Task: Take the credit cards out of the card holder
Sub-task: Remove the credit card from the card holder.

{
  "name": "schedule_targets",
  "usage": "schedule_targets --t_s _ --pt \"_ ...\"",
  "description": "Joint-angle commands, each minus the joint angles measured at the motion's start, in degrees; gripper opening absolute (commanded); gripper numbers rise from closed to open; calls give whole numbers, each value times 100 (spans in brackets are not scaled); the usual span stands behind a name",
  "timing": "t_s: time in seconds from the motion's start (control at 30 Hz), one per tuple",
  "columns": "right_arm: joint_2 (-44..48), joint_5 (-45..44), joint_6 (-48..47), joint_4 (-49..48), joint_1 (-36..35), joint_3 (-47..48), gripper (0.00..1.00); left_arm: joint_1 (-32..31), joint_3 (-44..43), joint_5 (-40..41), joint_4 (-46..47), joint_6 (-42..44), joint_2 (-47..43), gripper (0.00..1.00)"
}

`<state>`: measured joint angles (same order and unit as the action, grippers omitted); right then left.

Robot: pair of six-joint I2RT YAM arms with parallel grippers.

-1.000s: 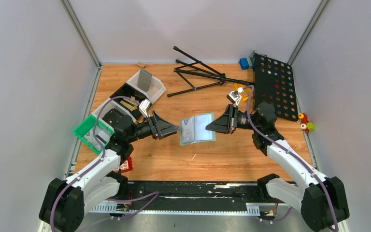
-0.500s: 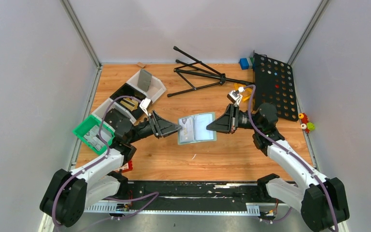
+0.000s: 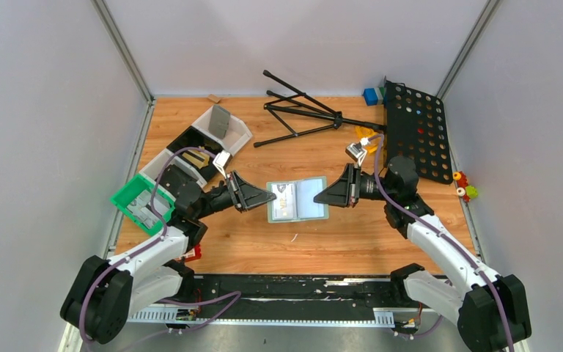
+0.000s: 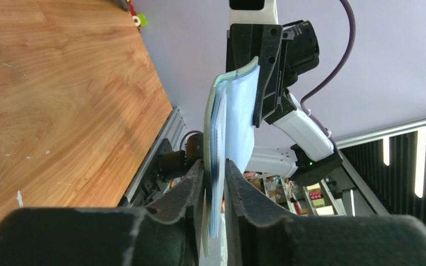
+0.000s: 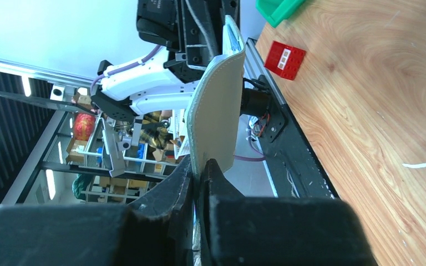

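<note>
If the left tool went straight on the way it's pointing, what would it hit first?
The left tool meets the flat grey-blue folding card holder at once, since it grips it by one edge; beyond it, probably the right tool holding the opposite edge.

The wooden table (image 3: 352, 242) carries a black folding stand (image 3: 300, 110) at twelve o'clock. A black perforated panel (image 3: 418, 139) lies at two, with a blue block (image 3: 370, 95) just beside its far corner. Small coloured toys (image 3: 465, 192) sit at three, open bins (image 3: 240, 139) at ten, a green tray (image 3: 124, 192) at nine and a red block (image 3: 193, 251) at seven.
</note>
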<state>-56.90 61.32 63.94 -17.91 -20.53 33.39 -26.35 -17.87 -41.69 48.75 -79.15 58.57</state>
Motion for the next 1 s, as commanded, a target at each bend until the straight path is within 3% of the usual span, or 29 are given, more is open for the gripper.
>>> schedule_targets --t_s 0.0,0.1,0.17,0.3,0.43,0.47,0.57,0.63,0.73,0.8,0.97 --pt "136 -120 -502 412 -4 -8 0 -118 -51 -28 166 212 -72 30" --pt "123 -87 -461 314 -2 -42 0 -279 -103 -74 371 208 46 37" --pt "120 -75 -443 282 -1 -32 0 -372 -156 -90 398 222 134 37" --pt "134 -68 -508 326 5 -25 0 -406 -192 -64 249 324 143 22" --pt "191 -237 -1111 1077 15 97 2 -406 -341 57 -771 944 -113 5" --pt "224 -400 -1450 1504 17 196 6 -406 -385 128 -1141 1139 -217 2" --pt "289 -1323 -2815 3343 14 664 33 -406 -523 432 -2225 1710 -515 1" --pt "353 -2024 -3450 4242 13 886 46 -406 -614 649 -2991 2084 -672 0" --pt "524 -2509 -3904 4644 6 932 56 -406 -583 866 -3357 2328 -676 0" --pt "655 -2431 -3933 4578 5 887 56 -414 -482 916 -3326 2351 -588 0" --pt "729 -1611 -3363 3574 -26 470 38 -470 -295 866 -2954 2352 -216 0"
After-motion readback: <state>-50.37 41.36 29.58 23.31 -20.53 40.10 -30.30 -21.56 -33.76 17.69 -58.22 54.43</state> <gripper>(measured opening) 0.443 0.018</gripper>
